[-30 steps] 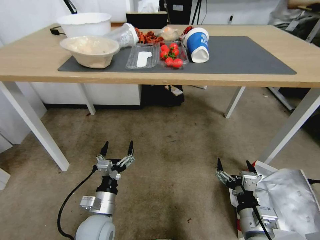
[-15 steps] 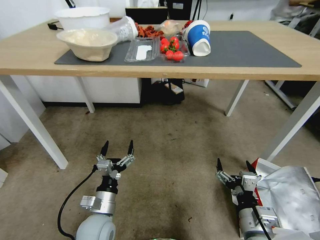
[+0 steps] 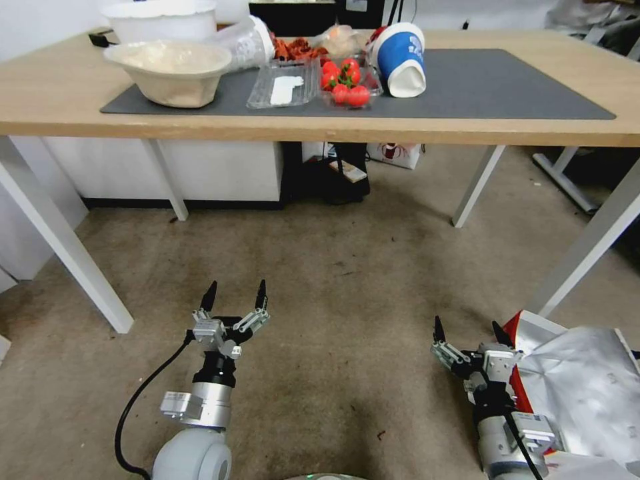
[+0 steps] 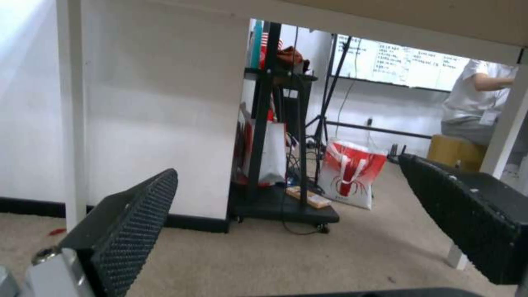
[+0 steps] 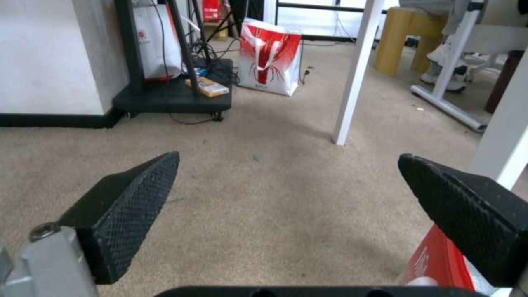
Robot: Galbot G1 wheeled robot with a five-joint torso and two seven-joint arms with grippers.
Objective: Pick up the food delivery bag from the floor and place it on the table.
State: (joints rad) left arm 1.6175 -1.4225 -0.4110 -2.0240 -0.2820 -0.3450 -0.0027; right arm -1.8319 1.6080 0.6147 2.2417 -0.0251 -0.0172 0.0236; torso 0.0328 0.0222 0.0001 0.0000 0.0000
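The food delivery bag [image 3: 581, 390] lies on the floor [image 3: 347, 267] at the lower right, its crinkled silver foil facing up and red edging along its left side. My right gripper [image 3: 469, 328] hovers open just left of the bag, fingers apart and holding nothing. A red corner of the bag [image 5: 435, 264] pokes in beside one finger in the right wrist view. My left gripper [image 3: 235, 295] hangs open over bare carpet at the lower left. The light-wood table [image 3: 53, 100] with its dark grey mat [image 3: 507, 87] spans the far side.
Bowls, a tomato tray [image 3: 347, 83] and a tipped blue-and-white cup [image 3: 400, 57] crowd the mat's left half. White table legs [image 3: 587, 247] stand beside the bag and at the left [image 3: 67, 253]. A black stand [image 3: 327, 180] and a red-and-white paper bag [image 5: 269, 57] sit under the table.
The whole head view has shifted, so the camera moved: the table sits higher in the picture and the bag slightly higher. Both grippers stay open, in the same pose.
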